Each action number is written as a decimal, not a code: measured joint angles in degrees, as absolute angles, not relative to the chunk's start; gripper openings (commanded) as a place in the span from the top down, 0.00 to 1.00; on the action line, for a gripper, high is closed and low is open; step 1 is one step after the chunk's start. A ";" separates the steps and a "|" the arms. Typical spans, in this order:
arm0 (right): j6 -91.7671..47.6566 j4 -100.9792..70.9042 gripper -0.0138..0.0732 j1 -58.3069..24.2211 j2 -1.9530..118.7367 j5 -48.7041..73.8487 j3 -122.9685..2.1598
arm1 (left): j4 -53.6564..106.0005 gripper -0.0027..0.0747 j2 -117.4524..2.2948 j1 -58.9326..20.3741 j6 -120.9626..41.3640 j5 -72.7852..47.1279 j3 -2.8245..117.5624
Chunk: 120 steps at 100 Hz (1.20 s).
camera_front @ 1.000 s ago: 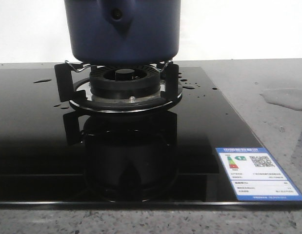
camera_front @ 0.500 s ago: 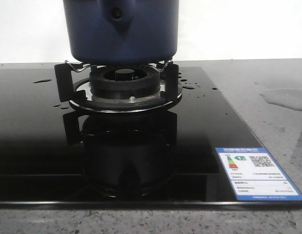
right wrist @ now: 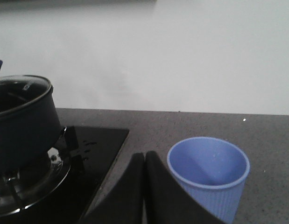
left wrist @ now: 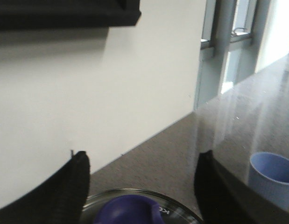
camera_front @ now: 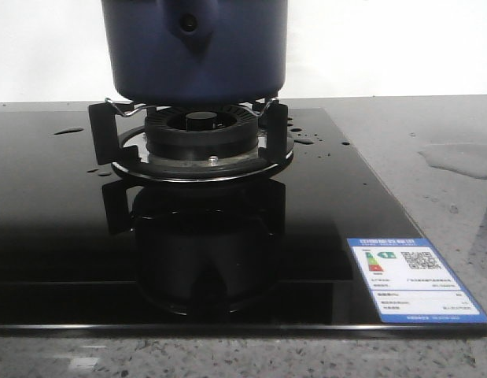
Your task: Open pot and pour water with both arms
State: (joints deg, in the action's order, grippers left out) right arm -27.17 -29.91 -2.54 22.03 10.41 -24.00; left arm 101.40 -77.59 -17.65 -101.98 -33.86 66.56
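The dark navy-blue pot (camera_front: 196, 51) stands on the burner grate (camera_front: 197, 146) of the black glass hob (camera_front: 54, 236), its handle mount toward the camera. It also shows in the right wrist view (right wrist: 23, 126) with its glass lid (right wrist: 18, 88) on. In the left wrist view my left gripper (left wrist: 142, 161) is open, its fingers either side above the lid (left wrist: 177, 212) and its blue knob (left wrist: 128, 210). My right gripper (right wrist: 144, 158) is shut and empty, just beside the pale-blue cup (right wrist: 208, 175). Water lies as droplets (camera_front: 304, 140) on the hob and a wet patch (camera_front: 459, 157) on the counter.
A blue energy label (camera_front: 412, 279) is stuck on the hob's front right corner. The grey stone counter (camera_front: 432, 118) runs to a white wall behind. The cup also shows in the left wrist view (left wrist: 271, 179), to the pot's right.
The pot has shifted very slightly to the left between the earliest frame and now. Nothing else has visibly moved.
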 measured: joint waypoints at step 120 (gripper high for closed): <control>-38.17 -31.25 0.92 -2.54 4.26 16.87 -18.36 | 103.26 0.99 -18.36 -17.65 -101.52 -14.90 12.30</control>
State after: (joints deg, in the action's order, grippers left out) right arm -38.17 -31.25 -2.54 4.26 16.87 -18.36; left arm 103.26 -18.36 -17.65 -101.52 -14.90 12.30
